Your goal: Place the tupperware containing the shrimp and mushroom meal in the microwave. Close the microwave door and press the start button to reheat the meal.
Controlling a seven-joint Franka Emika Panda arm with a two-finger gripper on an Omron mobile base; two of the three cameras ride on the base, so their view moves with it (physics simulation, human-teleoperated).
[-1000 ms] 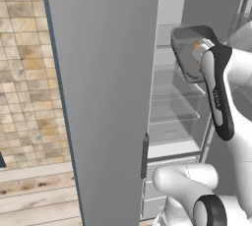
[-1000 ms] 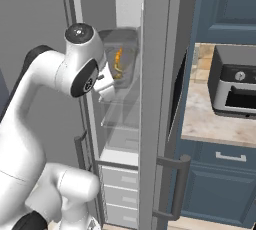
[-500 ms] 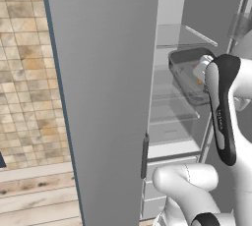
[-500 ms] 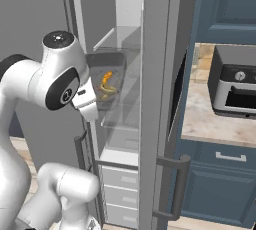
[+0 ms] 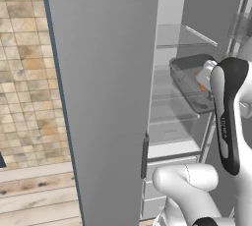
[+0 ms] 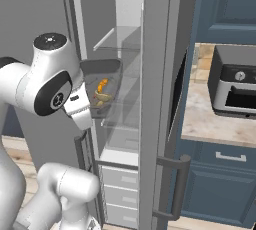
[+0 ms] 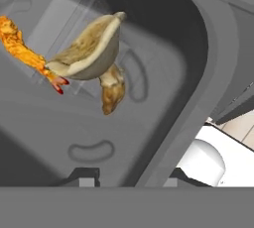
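We are early in the task: the tupperware (image 5: 189, 80) hangs in front of the open fridge (image 6: 127, 49) shelves, carried by the gripper (image 7: 129, 177), whose tips sit either side of the tub's rim, clamped on it as far as we can judge. Inside the tub lie an orange shrimp (image 7: 22, 48) and tan mushroom pieces (image 7: 92, 48). Next, we judge, the tub must come clear of the fridge, kept level, and travel to the microwave. The arm (image 5: 229, 117) hides part of the tub, and the fingertips are mostly cut off.
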